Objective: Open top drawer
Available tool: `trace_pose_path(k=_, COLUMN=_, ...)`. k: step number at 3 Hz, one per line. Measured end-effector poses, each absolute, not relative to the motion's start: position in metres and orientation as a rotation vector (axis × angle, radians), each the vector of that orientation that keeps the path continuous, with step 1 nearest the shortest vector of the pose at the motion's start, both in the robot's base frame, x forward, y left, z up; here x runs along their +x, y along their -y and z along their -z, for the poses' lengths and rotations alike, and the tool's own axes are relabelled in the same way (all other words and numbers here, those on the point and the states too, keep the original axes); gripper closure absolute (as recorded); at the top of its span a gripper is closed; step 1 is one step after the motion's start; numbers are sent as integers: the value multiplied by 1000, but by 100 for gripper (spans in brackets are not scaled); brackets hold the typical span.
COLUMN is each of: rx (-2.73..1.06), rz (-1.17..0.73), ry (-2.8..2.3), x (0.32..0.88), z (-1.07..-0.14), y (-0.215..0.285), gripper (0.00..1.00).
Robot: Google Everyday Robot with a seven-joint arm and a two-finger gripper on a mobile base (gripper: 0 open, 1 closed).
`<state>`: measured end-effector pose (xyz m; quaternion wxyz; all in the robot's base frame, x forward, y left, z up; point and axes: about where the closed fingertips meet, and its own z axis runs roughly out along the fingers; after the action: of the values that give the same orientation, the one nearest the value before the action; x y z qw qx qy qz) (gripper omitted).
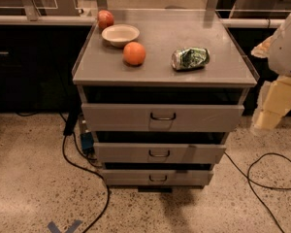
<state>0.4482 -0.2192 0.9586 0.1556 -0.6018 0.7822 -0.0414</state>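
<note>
The top drawer [121,117] is the widest of three grey drawers in a grey metal cabinet. It has a flat front with a small dark wire handle [163,116] at its centre, and a dark gap shows above the front. My gripper [274,106], cream-coloured, hangs at the right edge of the view. It is beside the cabinet's right side above the height of the top drawer, apart from it and well right of the handle.
On the cabinet top [165,67] lie an orange [134,53], a white bowl [120,34], an apple [105,19] and a crushed can [190,58]. Two narrower drawers [121,153] sit below. Black cables [262,174] run over the speckled floor on both sides.
</note>
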Motion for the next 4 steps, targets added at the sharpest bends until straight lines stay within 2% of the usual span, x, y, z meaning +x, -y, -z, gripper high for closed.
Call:
trace_pose_path(k=2, rx=-1734, rz=74, ry=-2250, x=494, z=-875, y=227, gripper=0)
trace_pose_path(k=3, rx=-1755, rz=13, ry=-2178, x=535, z=-808, y=209, gripper=0)
trace_pose_path(k=4, rx=-1762, rz=1, ry=-2173, x=536, z=-800, y=208, gripper=0)
